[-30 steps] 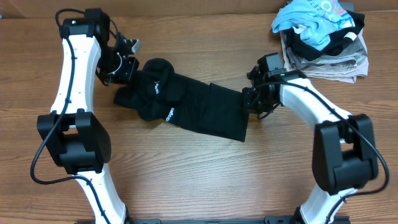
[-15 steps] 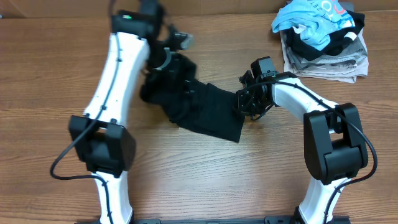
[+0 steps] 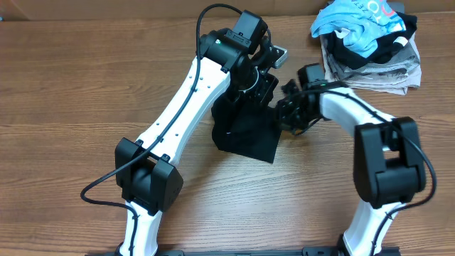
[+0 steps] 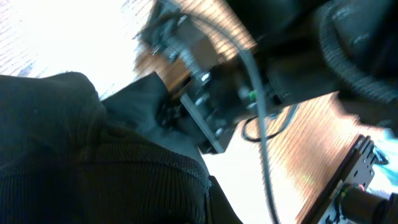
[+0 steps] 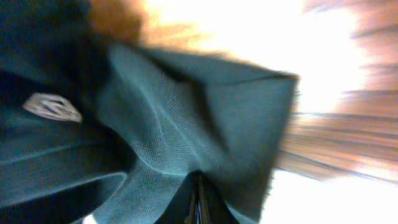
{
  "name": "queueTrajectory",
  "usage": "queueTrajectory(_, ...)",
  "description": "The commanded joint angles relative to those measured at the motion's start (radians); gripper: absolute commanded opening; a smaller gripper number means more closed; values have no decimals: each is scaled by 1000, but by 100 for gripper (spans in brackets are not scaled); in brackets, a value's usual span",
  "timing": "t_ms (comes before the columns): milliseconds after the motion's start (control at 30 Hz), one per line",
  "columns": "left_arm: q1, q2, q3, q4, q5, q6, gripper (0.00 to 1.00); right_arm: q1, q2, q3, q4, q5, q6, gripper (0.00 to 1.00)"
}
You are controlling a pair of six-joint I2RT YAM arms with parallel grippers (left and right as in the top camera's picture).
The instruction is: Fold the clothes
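The black clothes [image 3: 245, 134] lie bunched at the table's middle, doubled over on themselves, with a flat corner pointing to the front. My left gripper [image 3: 257, 87] is over their far end, shut on a fold of ribbed black fabric [image 4: 93, 174] that fills the lower left of the left wrist view. My right gripper [image 3: 284, 114] sits at the right edge of the clothes, its jaws pressed together on the fabric [image 5: 186, 124]. A small white logo [image 5: 53, 107] shows in the right wrist view. The two grippers are close together.
At the back right corner stands a pile with a light blue shirt [image 3: 362, 25] on top of grey-white folded fabric [image 3: 387, 71]. The left arm [image 3: 192, 99] stretches diagonally across the table's middle. Bare wood [image 3: 57, 107] lies to the left and front.
My left gripper has swept from the far left to the right with the garment's left end, folding it over toward the right gripper. The right gripper has barely moved.
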Motion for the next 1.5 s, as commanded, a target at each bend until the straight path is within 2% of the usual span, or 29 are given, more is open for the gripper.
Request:
queueTrajectory(0, -6, -2, 23, 20, -5, -32, 4, -84, -185, 50, 4, -27, 53, 4)
queueTrajectory(33, -8, 1, 22, 23, -4, -32, 4, -112, -231, 58, -3, -28, 58, 4)
queueTrajectory(67, -10, 4, 22, 23, -2, -32, 8, -142, -274, 62, -11, -28, 60, 4)
queueTrajectory(100, -11, 9, 22, 23, -2, -32, 24, -173, -318, 63, -19, -29, 61, 4)
queueTrajectory(167, -19, 19, 21, 23, 0, -32, 63, -238, -401, 63, -43, -28, 60, 6)
queueTrajectory(267, -35, 37, 21, 37, 29, -31, 99, -308, -484, 63, -93, -28, 39, 11)
queueTrajectory(333, -47, 49, 21, 56, 46, -27, 100, -335, -517, 63, -130, -28, 11, 13)
queueTrajectory(433, -51, 47, 28, 98, -5, -37, 100, -336, -529, 63, -183, -29, -28, 17)
queueTrajectory(533, -1, 35, 101, 89, -10, -82, 100, -298, -515, 62, -214, -25, -52, 24)
queueTrajectory(600, 65, 26, 181, 64, -9, -112, 100, -254, -499, 61, -217, -24, -70, 34)
queueTrajectory(800, 287, 18, 358, -47, -9, -113, 100, -83, -422, 61, -182, 69, -84, 73)
queueTrajectory(933, 407, 19, 369, -109, -10, -97, 100, 12, -324, 61, -151, 167, -79, 83)
queueTrajectory(1033, 460, 19, 358, -141, -10, -63, 100, 50, -235, 61, -145, 195, -76, 84)
queueTrajectory(1067, 472, 19, 356, -147, -10, -56, 100, 59, -206, 61, -142, 198, -76, 79)
queueTrajectory(1100, 481, 19, 354, -150, -11, -52, 100, 68, -171, 61, -136, 198, -77, 67)
queueTrajectory(1133, 488, 19, 350, -151, -11, -45, 100, 73, -146, 61, -129, 198, -77, 62)
queueTrajectory(1333, 489, 21, 349, -151, -71, -27, 100, 95, -64, 61, -86, 213, -77, 60)
queueTrajectory(1467, 485, 24, 349, -149, -86, -27, 100, 113, -61, 61, -69, 213, -81, 51)
